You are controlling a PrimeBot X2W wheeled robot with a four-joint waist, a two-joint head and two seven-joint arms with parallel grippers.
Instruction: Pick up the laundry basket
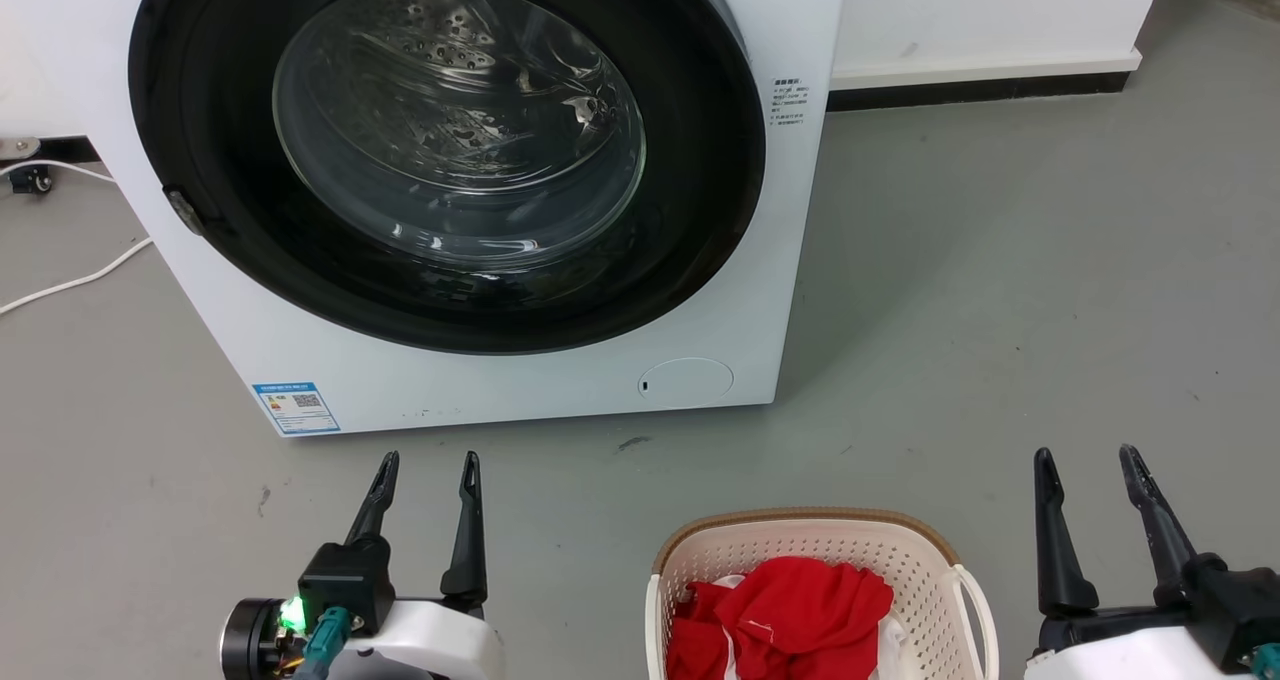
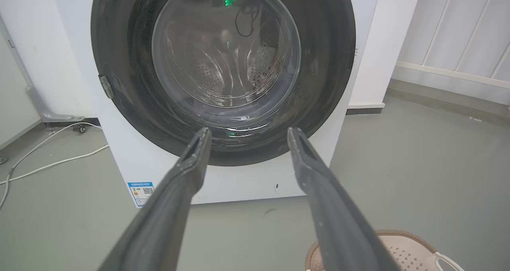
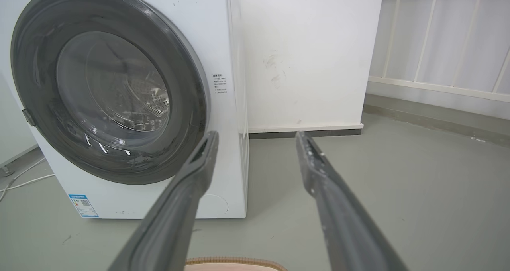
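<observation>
Left gripper (image 1: 430, 457) and right gripper (image 1: 1086, 452) are hanging splayed and empty; a one-handled lift is risking tipping the laundry basket (image 1: 905, 560).

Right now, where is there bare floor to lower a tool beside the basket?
Bare floor lies between the left tool and the laundry basket, and widely right of the washing machine up to the wall. Tighter: the gap between the basket's handle and the right tool. The basket holds red clothes.
</observation>
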